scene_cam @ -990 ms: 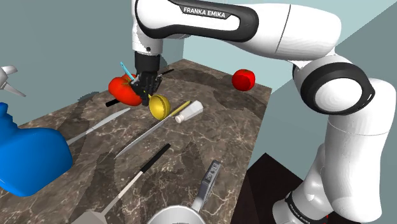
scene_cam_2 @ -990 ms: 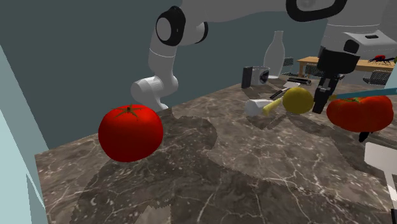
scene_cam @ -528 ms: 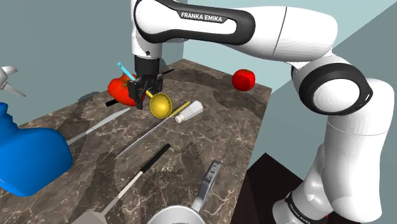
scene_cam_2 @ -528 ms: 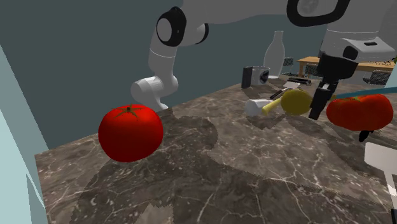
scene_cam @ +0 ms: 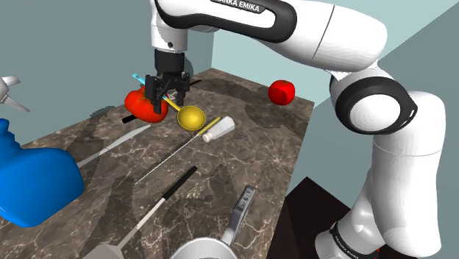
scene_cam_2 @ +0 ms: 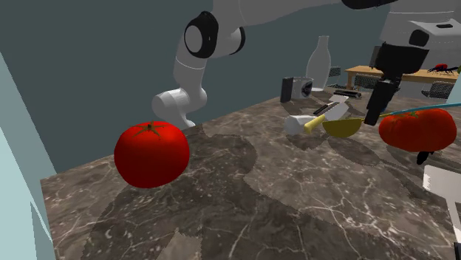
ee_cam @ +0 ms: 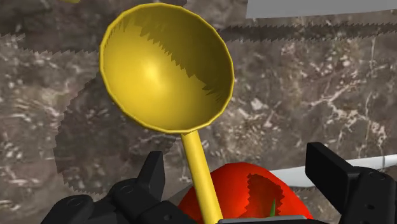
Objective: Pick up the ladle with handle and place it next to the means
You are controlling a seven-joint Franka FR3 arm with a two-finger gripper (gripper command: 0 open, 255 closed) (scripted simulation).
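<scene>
Shoulder view: you've got the gripper (scene_cam: 165,96) over the far part of the counter (scene_cam: 221,169), fingers spread. The yellow ladle (scene_cam: 191,116) runs from between them down to its bowl, which sits toward the counter's middle. A tomato (scene_cam: 142,105) is right behind the gripper, by the counter's far edge at the view's left. A white bottle (scene_cam: 219,129) lies just beside the bowl, and a second tomato (scene_cam: 281,91) sits at the far corner, well apart. Second exterior view: you see the ladle bowl (scene_cam_2: 342,127) low over the counter (scene_cam_2: 281,192), mouth up, between the bottle (scene_cam_2: 299,124) and the tomato (scene_cam_2: 417,129); you can't tell if it touches the top. Wrist view: your fingers (ee_cam: 151,175) stand wide apart and the handle passes between them, close to one and clear of the other, so it isn't clamped. The bowl (ee_cam: 167,67) faces the camera over the counter (ee_cam: 305,95), and the tomato (ee_cam: 254,197) is under the handle.
</scene>
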